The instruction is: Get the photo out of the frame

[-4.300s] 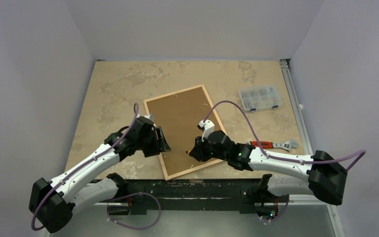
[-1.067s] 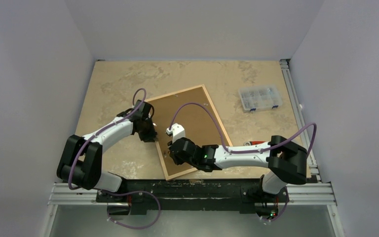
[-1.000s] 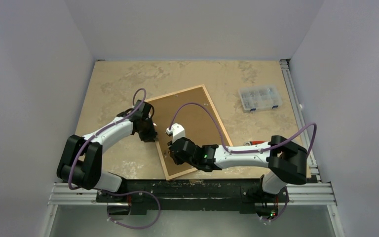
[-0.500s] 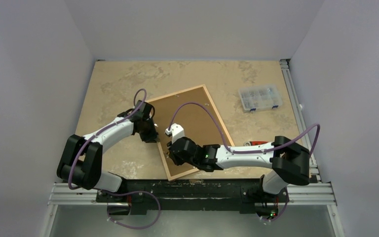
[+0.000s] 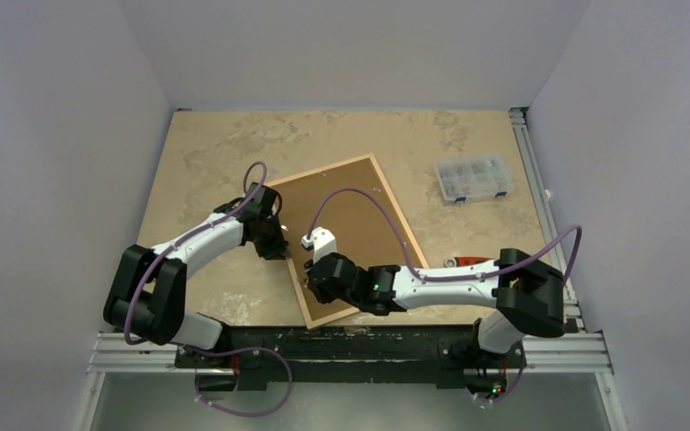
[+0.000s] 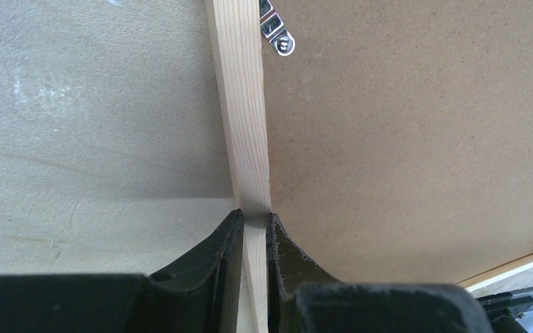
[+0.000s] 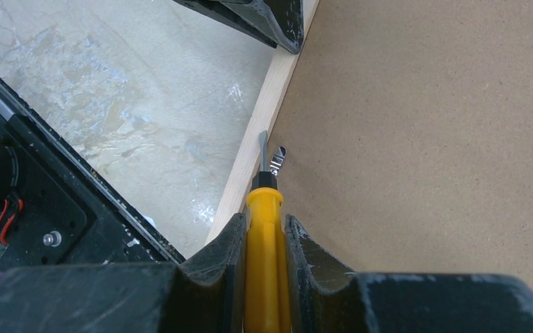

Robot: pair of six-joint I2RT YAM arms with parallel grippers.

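Observation:
The frame (image 5: 319,171) lies face down on the table, its brown backing board (image 5: 350,211) facing up. The photo is hidden under the board. My left gripper (image 5: 280,250) is shut on the frame's left wooden rail (image 6: 239,104), one finger on each side of it (image 6: 253,218). My right gripper (image 7: 264,220) is shut on a yellow-handled screwdriver (image 7: 264,243). The screwdriver's blade tip rests at a small metal tab (image 7: 277,158) where the board (image 7: 423,139) meets the rail (image 7: 264,125), lower down the same side.
A clear plastic parts box (image 5: 473,178) sits at the back right. A red-handled wrench (image 5: 467,261) shows partly behind my right arm. The black base rail (image 7: 62,187) runs along the table's near edge, close to the frame's near corner. Another metal tab (image 6: 277,38) sits farther up the rail.
Since the oldest frame, my right arm has swung left across the board to the left rail, and my left gripper has moved up the rail. Over the last second the right wrist crept slightly nearer.

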